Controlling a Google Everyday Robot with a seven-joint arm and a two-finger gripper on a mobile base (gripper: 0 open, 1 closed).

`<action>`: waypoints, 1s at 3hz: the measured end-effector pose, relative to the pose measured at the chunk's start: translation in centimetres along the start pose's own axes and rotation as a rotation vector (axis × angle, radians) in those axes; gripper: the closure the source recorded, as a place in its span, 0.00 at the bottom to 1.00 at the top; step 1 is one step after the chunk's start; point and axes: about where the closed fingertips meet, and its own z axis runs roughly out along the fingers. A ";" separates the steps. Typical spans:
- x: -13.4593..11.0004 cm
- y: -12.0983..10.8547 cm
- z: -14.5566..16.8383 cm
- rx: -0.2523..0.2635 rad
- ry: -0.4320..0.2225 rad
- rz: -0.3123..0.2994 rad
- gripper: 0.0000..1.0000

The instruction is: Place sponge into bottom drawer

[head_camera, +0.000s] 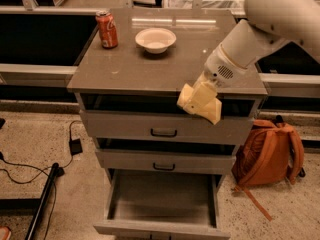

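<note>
The gripper (199, 92) was closed on the pale yellow sponge (204, 108), holding it in the air just past the front edge of the cabinet top (145, 70), in front of the top drawer (125, 126). Lower down, the bottom drawer (162, 198) stood pulled out. A white bowl (155, 39) and a red soda can (107, 29) stood on the cabinet top. An orange backpack (270, 154) sat on the floor beside the cabinet.

No words or numbers can be read. The red can (106, 29) on the counter (150, 69) carries white marks, too blurred to read. The gripper (204, 92) holds the sponge (199, 105) in front of the top drawer (125, 126).
</note>
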 end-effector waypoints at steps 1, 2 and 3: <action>2.2 2.2 1.1 0.056 -0.099 0.046 1.00; 7.0 3.4 6.3 0.049 -0.194 0.078 1.00; 8.1 1.9 6.5 0.126 -0.238 0.037 1.00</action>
